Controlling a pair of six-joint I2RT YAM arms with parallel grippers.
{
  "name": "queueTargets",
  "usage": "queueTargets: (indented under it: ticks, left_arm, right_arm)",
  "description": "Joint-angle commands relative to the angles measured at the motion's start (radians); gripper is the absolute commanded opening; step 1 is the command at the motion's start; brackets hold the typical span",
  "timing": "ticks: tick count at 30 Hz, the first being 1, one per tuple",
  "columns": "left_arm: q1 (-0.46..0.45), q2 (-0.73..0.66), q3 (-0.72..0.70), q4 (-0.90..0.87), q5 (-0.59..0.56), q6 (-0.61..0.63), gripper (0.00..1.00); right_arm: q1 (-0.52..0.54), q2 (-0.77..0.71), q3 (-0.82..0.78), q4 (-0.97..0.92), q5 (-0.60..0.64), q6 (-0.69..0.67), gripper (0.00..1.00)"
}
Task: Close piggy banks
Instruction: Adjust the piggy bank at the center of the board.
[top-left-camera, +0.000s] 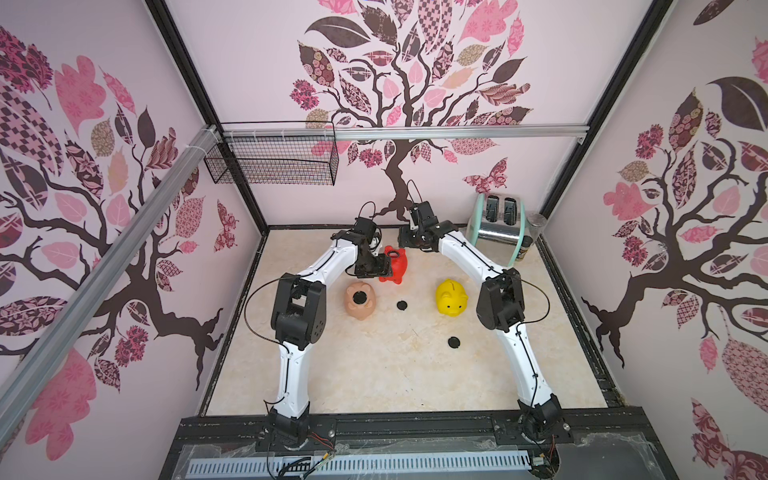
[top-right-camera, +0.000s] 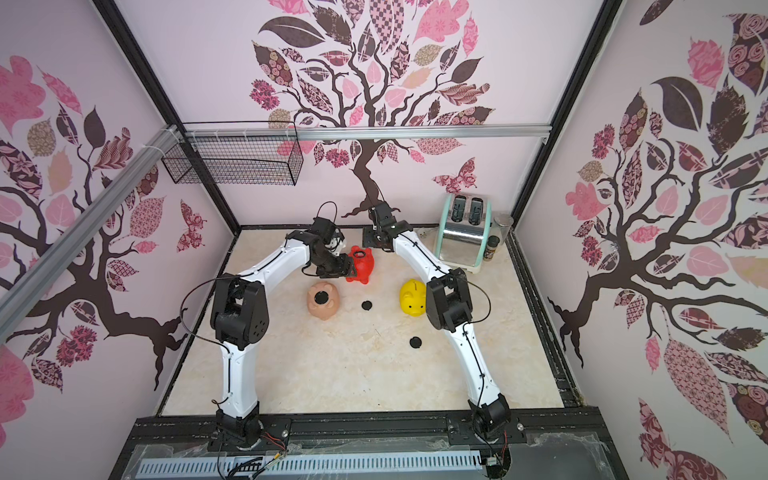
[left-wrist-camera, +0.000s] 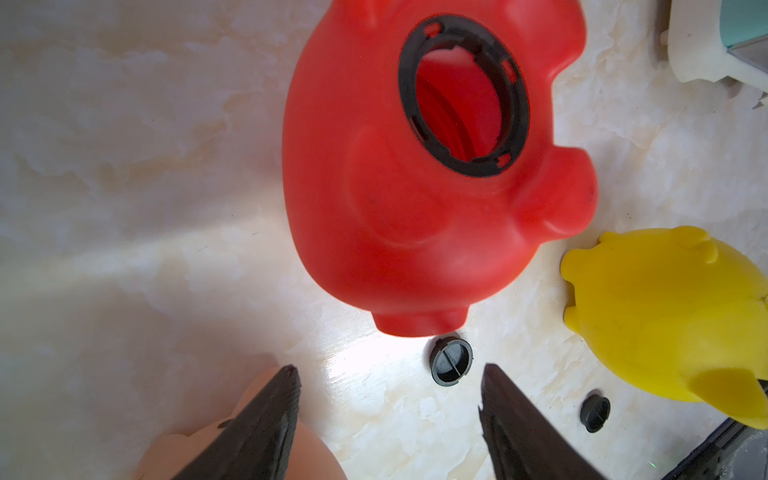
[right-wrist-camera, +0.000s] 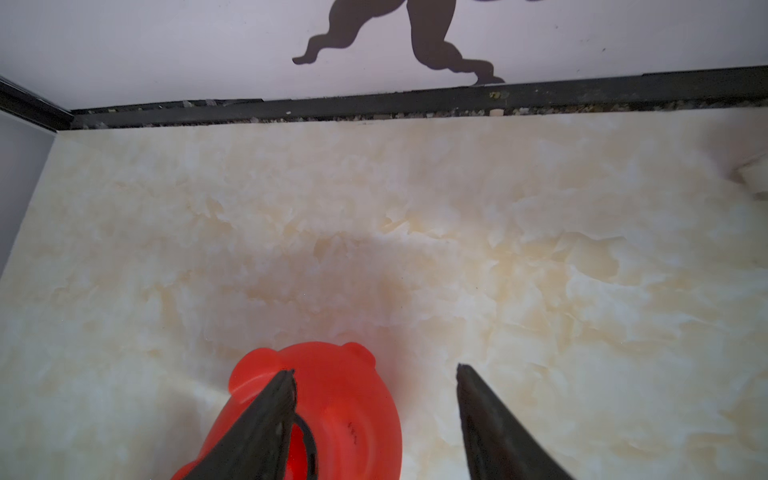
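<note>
So far only the peach pig (top-left-camera: 365, 311) looks plugged; the red pig (left-wrist-camera: 395, 228) gapes unplugged, the yellow pig (top-left-camera: 451, 297) waits, two plugs (top-left-camera: 402, 305) lie loose, and the left gripper (left-wrist-camera: 390, 370) and right gripper (right-wrist-camera: 376, 368) are spread wide, empty.

Red pig (left-wrist-camera: 415, 232) belly hole unplugged; left hand (left-wrist-camera: 390, 369) empty, jaws apart.

Background items, at the back and in the middle

A chrome toaster (top-left-camera: 496, 227) with mint ends stands in the far right corner of the marble tabletop (top-left-camera: 374, 374), a clear jar (top-left-camera: 536, 224) just beside it and a small dark-capped bottle (top-left-camera: 526, 248) in front of the jar. A black wire basket (top-left-camera: 272, 160) hangs from the back rail. One black plug (top-left-camera: 402, 305) lies mid-tabletop, another (top-left-camera: 454, 342) well apart.
</note>
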Motion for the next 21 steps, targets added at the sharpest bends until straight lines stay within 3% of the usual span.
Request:
queueTargets:
  ticks: [1, 9, 21]
  left_arm:
    - [-0.005, 0.014, 0.023, 0.013, -0.008, 0.019, 0.72]
    - [-0.007, 0.040, 0.047, 0.012, -0.015, 0.019, 0.72]
    - [0.007, 0.071, 0.062, -0.010, -0.049, -0.002, 0.69]
  right_arm:
    - [0.003, 0.037, 0.036, -0.017, 0.003, 0.009, 0.64]
    - [0.002, 0.054, 0.038, -0.042, 0.003, 0.000, 0.64]
    - [0.001, -0.095, -0.151, -0.022, -0.001, -0.011, 0.64]
